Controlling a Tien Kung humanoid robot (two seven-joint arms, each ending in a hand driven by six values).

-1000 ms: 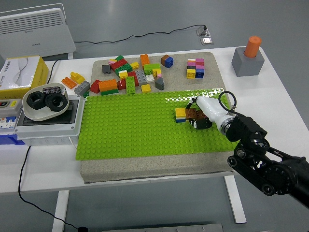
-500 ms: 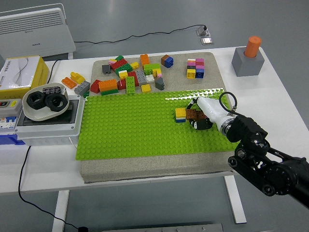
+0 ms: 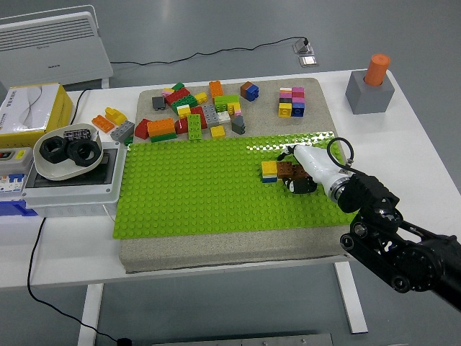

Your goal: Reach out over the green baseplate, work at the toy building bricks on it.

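Right, my right hand (image 3: 301, 171) is out over the green baseplate (image 3: 194, 191), and it sits right against the little brick stack on the plate's right part. That stack is a yellow brick (image 3: 269, 168) on a white one on a blue one, touching a brown brick (image 3: 289, 170) on its right side. My white hand covers the brown brick's far end, and something dark shows beneath it, but I cannot tell from here whether my fingers are curled round the brick or only lying beside it. My left arm is nowhere in view.

Now, how will these bricks handle? Light, I judge, and hard plastic: stiff, nothing that gives or crushes. The sides look smooth and a bit slick, so a loose pinch would likely slip off. The studs are what hold them, so a brick seated on the plate should resist a straight upward pull and come free more readily if I rock it. I would take the brown brick by its two long sides, low down, pads flat against the walls, not by the studded top.

The baseplate is thin and rests on a grey mat (image 3: 310, 94); a hard pull might lift or shift the plate with the brick, and I have no second hand on it.

Beyond the plate lies the loose brick pile (image 3: 194, 112) on the mat, well apart from my hand, with a small pink and yellow stack (image 3: 292, 101) near it.
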